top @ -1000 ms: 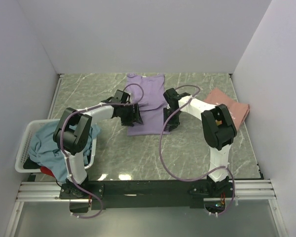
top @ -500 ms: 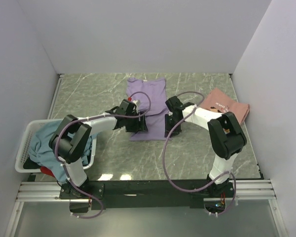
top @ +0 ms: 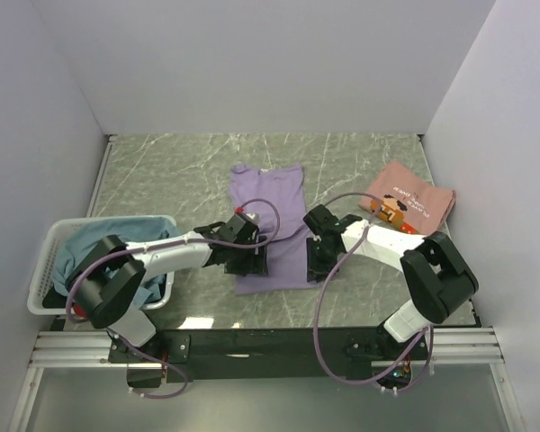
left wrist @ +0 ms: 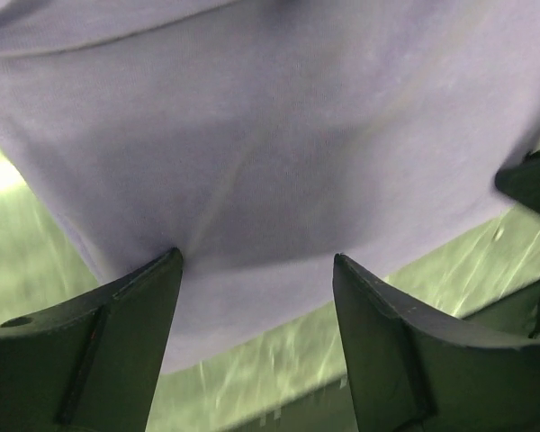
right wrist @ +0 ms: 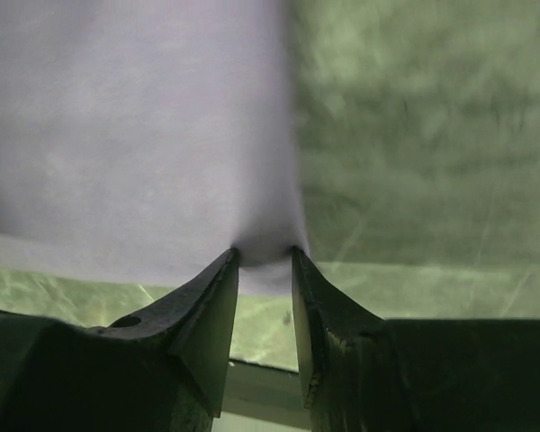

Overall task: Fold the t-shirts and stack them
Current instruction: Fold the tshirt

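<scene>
Two pincers sit at the near hem of the lavender-purple cloth t-shirt (top: 268,193). It lies as a narrow strip on the grey-green marbled surface (top: 162,175) between the arms, with its long axis running straight away from the bases and what looks like the neckline at the far end. The left pincer (top: 250,263) is at the hem's left corner and the right pincer (top: 315,259) at its right corner. Each arm is thus nearest its own corner, and the cloth stretches away from both toward the back wall. In the right wrist view we see the right pincer (right wrist: 265,270) nipped nearly closed on a tuck of the lavender cloth at the shirt's side edge, with bare surface to its right. In the left wrist view the fingers (left wrist: 117,342) of the left pincer stand well apart, cloth spans the gap, and creases gather toward one fingertip. We read it as open, not clamping. We judge the coming move to be leaving the hem flat near the arms, while the right pincer moves back over the shirt without it. The folded salmon-pink t-shirt with white print (top: 414,193) lies well apart at the far right, and the teal-blue t-shirt (top: 81,247) is heaped in the white slatted plastic basket (top: 41,290) at the left.
</scene>
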Robot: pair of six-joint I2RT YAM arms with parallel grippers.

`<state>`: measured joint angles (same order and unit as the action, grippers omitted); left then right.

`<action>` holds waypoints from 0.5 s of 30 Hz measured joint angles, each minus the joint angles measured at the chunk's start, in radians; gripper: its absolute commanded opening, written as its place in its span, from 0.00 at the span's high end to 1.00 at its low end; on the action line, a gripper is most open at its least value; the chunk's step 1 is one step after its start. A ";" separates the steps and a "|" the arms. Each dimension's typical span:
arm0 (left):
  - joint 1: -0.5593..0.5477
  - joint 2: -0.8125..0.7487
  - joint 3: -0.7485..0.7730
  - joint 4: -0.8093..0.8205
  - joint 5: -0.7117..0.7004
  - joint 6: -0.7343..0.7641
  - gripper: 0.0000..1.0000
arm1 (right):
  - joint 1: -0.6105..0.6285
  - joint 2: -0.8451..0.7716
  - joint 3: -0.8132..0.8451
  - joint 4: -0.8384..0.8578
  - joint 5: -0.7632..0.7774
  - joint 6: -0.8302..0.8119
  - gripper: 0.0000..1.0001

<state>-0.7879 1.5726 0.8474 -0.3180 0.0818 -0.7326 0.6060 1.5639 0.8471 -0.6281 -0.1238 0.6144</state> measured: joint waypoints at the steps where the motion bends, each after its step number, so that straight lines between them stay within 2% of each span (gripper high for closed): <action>1: -0.011 -0.015 -0.009 -0.020 -0.003 -0.014 0.24 | 0.002 -0.010 -0.010 -0.006 -0.001 0.005 0.62; 10: -0.043 -0.170 -0.050 -0.225 -0.043 -0.078 0.22 | 0.005 -0.049 -0.024 -0.108 0.008 0.011 0.62; 15: -0.043 -0.336 -0.049 -0.233 -0.057 -0.077 0.18 | 0.005 -0.067 0.101 -0.232 0.010 -0.009 0.61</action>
<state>-0.8310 1.2362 0.7982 -0.5514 0.0246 -0.8101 0.6113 1.4967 0.9485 -0.8600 -0.1135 0.6052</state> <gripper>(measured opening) 0.809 0.383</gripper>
